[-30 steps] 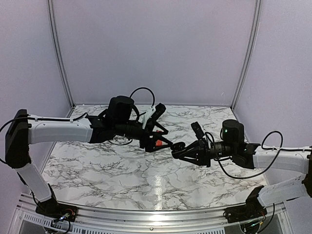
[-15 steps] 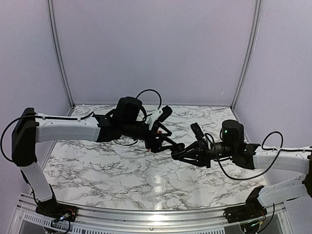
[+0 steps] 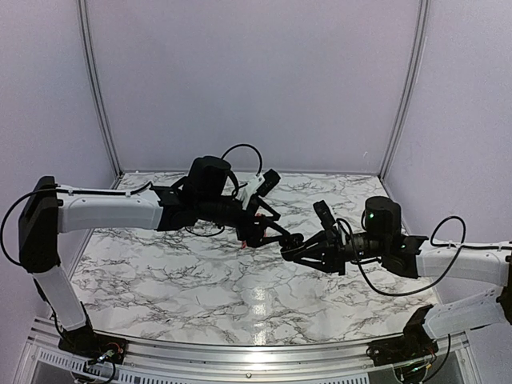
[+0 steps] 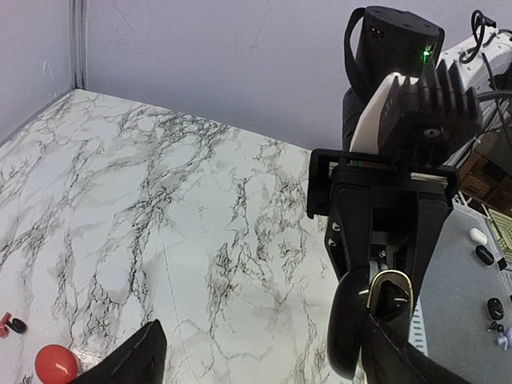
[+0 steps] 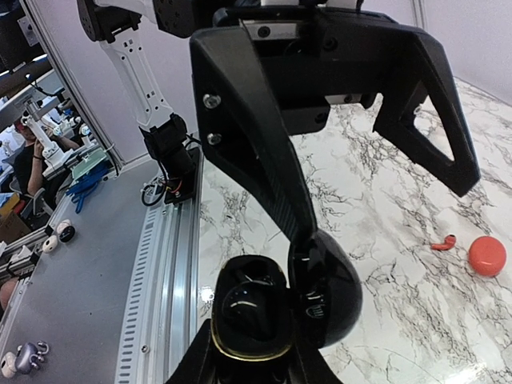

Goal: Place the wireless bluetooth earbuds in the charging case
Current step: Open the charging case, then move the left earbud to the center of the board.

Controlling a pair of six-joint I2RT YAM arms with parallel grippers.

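Observation:
My right gripper is shut on an open oval black charging case, lid swung aside. The case has a gold rim and a dark rounded shape in its well; I cannot tell whether that is an earbud. My left gripper is open and empty, with one finger against the case's lid. The left wrist view shows the case beside that finger. A tiny red earbud lies on the table next to the round red case. Both also show in the left wrist view, earbud and red case.
The marble table is walled by pale panels at the back and sides. A metal rail runs along the near edge. Both arms meet above the table's middle.
My left arm has reached to the right and its open gripper has closed in on the case. The right arm and the case have held still.

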